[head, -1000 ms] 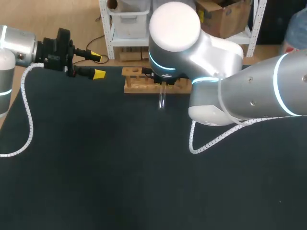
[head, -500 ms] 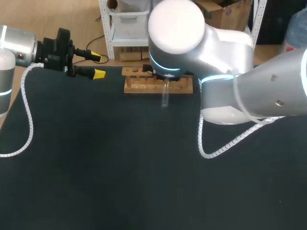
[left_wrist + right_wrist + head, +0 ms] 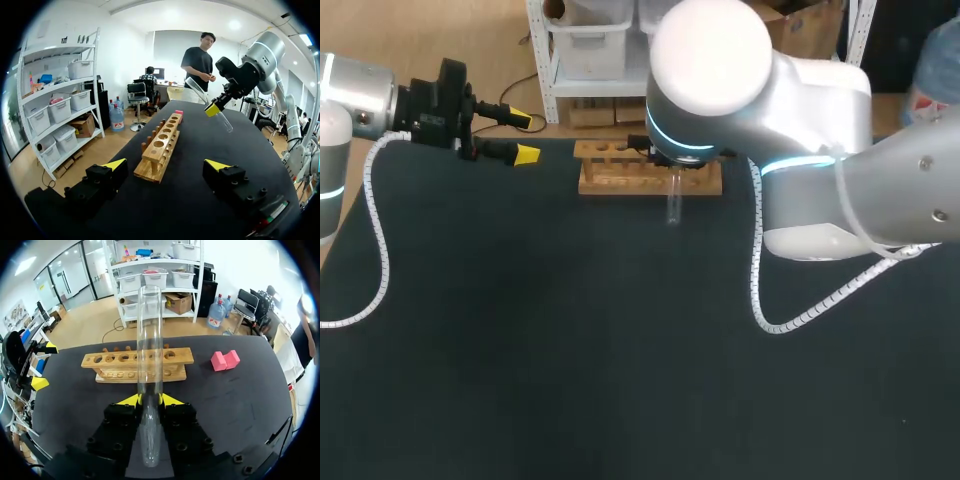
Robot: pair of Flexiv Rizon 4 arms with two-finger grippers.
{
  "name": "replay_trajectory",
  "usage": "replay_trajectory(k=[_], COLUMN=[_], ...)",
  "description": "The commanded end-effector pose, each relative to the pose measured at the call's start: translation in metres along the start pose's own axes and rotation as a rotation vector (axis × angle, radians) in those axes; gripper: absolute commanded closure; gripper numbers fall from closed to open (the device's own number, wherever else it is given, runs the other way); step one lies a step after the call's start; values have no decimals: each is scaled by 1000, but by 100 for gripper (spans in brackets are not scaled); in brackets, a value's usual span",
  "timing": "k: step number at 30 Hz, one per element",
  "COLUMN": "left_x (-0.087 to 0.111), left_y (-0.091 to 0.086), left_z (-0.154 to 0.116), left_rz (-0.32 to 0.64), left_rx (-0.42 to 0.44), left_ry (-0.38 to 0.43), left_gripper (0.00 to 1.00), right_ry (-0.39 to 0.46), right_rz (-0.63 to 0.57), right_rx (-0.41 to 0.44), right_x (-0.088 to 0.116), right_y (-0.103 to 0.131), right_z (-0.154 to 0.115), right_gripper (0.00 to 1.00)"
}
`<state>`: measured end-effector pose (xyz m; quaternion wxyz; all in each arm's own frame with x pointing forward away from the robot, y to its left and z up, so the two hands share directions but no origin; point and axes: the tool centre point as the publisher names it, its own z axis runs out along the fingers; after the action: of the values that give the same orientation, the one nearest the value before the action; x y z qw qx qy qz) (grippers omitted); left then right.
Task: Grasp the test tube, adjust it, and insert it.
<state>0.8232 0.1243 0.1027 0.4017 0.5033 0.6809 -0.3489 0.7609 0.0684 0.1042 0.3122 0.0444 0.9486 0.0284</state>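
The wooden rack [image 3: 610, 180] lies flat at the far edge of the black table [image 3: 520, 350]. It has a row of round holes on top.

The right gripper [image 3: 150, 400] is pinching the test tube [image 3: 150, 340]. One yellow tip presses on each side of the glass. The tube is clear and long. It sticks out past the yellow tips toward the rack, and its other end runs back between the black fingers. It is up in the air and does not touch the rack. From above, the tube [image 3: 674, 205] hangs just in front of the rack, near the rack's right end. The big grey right arm covers that end of the rack. From the left wrist, the tube [image 3: 197, 91] looks tilted and sits higher than the rack [image 3: 160, 147].

The left gripper [image 3: 526, 137] is off past the rack's left end, close to it. Its two fingers are spread wide and hold nothing. From the left wrist, the left gripper [image 3: 167, 165] points along the rack, and the rack's near end sits just ahead of the gap between the fingers.

A small pink block [image 3: 225, 360] lies on the table near the rack's right end, a little apart from the rack [image 3: 137, 362].
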Motion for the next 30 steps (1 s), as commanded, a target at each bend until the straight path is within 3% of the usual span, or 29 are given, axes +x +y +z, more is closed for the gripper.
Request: replay_trajectory(k=[1, 14, 30], left_x=[1, 1, 1], left_y=[-1, -1, -1], left_z=[0, 0, 0], left_rz=[2, 2, 2], left_rx=[-1, -1, -1], left_ry=[-2, -2, -2], left_gripper=[0, 0, 0], right_ry=[-5, -5, -295], right_rz=[1, 1, 152], right_rx=[-1, -1, 87], right_x=[1, 1, -45], right_y=[-1, -1, 1], right_z=[0, 0, 8], right_gripper=[100, 100, 100])
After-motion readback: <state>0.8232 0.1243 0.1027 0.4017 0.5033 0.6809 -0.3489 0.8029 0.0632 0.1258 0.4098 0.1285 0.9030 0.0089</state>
